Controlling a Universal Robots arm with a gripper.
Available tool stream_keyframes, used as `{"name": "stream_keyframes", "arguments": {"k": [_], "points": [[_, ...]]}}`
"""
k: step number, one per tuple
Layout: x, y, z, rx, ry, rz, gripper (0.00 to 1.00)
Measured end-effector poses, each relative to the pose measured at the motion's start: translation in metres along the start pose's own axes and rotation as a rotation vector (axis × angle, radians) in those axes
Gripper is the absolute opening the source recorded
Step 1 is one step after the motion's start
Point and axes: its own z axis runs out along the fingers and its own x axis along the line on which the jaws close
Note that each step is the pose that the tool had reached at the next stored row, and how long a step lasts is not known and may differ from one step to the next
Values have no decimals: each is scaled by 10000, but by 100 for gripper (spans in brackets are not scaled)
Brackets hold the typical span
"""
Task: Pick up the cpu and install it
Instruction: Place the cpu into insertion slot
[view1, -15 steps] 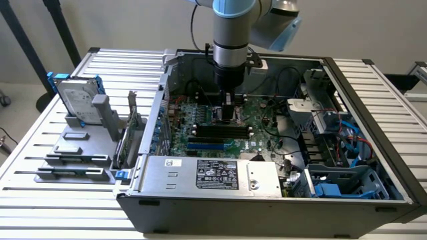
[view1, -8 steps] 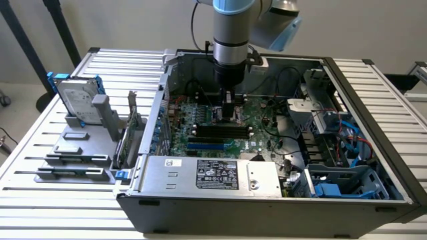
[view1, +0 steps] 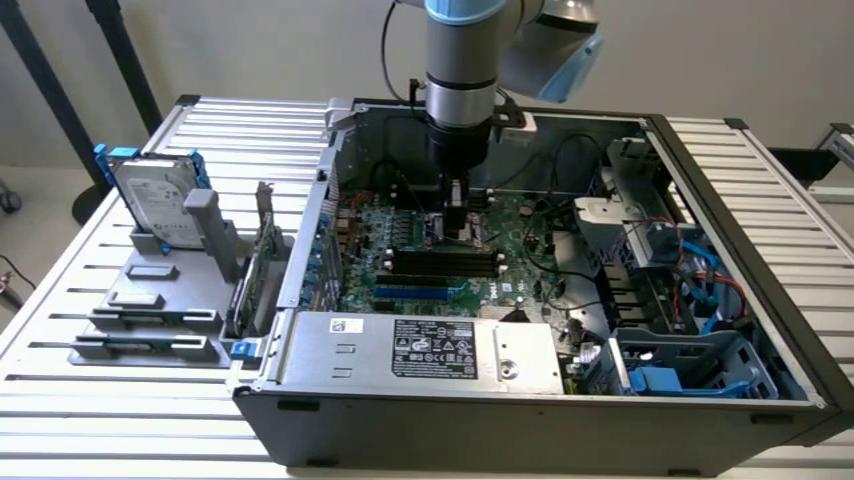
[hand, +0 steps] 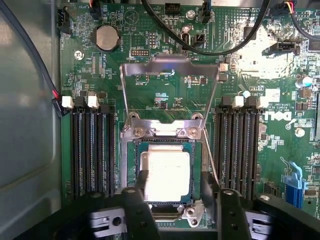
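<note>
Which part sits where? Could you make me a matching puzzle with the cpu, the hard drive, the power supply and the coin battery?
Things:
1. cpu
2. hard drive
3. power supply
4. coin battery

Places:
A. upright in the rack outside the case
B. along the case's wall nearest the exterior view
C. in a round holder on the green board
D. flat in the socket between the memory slots

Pairs: 1-D, 2-A, 3-B, 4-C.
</note>
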Motion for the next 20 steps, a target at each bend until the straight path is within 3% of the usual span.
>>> {"name": "stream_keyframes", "arguments": {"k": [2,6,7,9,17,20], "points": [[-1,-12,-28,-1,2,1,42],[-5,-47,-125,0,2,0,30],[-5,-63,-139,0,2,0,18],[-7,-111,-152,-3,6,1,13],[-15,-387,-170,-1,31,2,11],[-15,-396,-171,-2,36,-2,11]]}}
